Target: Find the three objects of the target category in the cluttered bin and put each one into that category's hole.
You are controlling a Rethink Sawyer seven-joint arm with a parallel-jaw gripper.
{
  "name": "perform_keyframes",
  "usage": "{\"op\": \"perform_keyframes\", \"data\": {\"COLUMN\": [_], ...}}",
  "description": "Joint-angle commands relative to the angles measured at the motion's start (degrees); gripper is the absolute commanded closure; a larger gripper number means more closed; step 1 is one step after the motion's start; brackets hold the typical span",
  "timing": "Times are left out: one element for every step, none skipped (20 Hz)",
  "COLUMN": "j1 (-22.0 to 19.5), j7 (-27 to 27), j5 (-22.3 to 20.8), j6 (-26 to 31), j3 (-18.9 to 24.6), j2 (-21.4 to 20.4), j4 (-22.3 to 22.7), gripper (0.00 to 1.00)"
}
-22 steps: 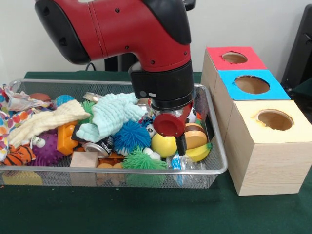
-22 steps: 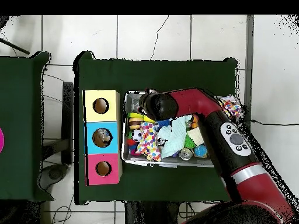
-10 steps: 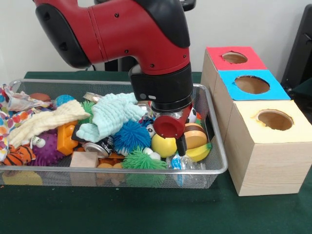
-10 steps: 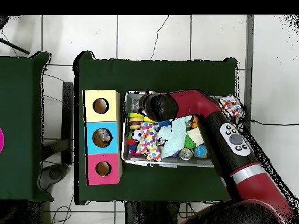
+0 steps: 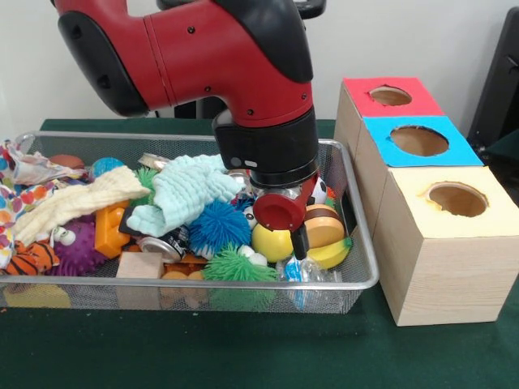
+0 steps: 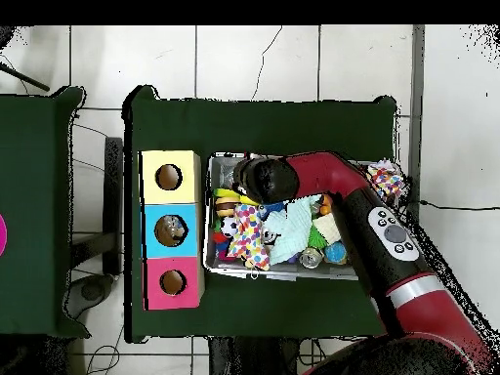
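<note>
No legible writing seen. End effector (image 5: 298,243) hung low in the wire bin's (image 5: 357,279) box-side end, beside a yellow ball (image 5: 272,241); its grip state could not be determined.

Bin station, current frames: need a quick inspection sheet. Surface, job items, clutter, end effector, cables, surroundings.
Surface: dark green table cover, bare in front of the bin.
Job's things: wire mesh bin piled full; three boxes beside it with round holes, red-topped box, blue-topped box, yellow-topped box. Overhead, something sits inside the blue hole.
Clutter: mint cloth, blue spiky ball, yellow ball, cream cloth, orange block, drink can, green spiky ball.
End effector: end effector low in the bin's box-side end, over the yellow ball; open or shut cannot be told.
Cables: loose cables on the floor overhead.
Surroundings: white tiled floor, second green table.
</note>
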Motion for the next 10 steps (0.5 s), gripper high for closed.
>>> {"op": "perform_keyframes", "data": {"j1": [-0.4, -0.3, -0.3, -0.2, -0.2, -0.1, 0.0, -0.1, 0.0, -0.1], "j7": [0.2, 0.3, 0.5, 0.6, 0.7, 0.6, 0.5, -0.1, -0.6, -0.8], "j5": [-1.1, -1.2, -1.2, -1.3, -1.4, -1.3, -1.2, -0.7, -0.4, -0.6], "j6": [0.1, 0.0, -0.1, -0.2, -0.4, 0.0, 0.3, 1.4, 2.3, 1.8], "j3": [-2.8, -2.9, -3.0, -3.0, -3.1, -3.1, -3.1, -2.9, -2.8, -2.7], "j2": [2.2, 2.2, 2.2, 2.2, 2.3, 2.1, 2.0, 1.9, 2.1, 2.9], "j4": [0.0, 0.0, 0.1, 0.1, 0.1, -0.1, -0.3, -0.8, -1.4, -1.9], "gripper": [1.0, 1.0, 1.0, 1.0, 1.0, 1.0, 1.0, 1.0, 1.0, 1.0]}}
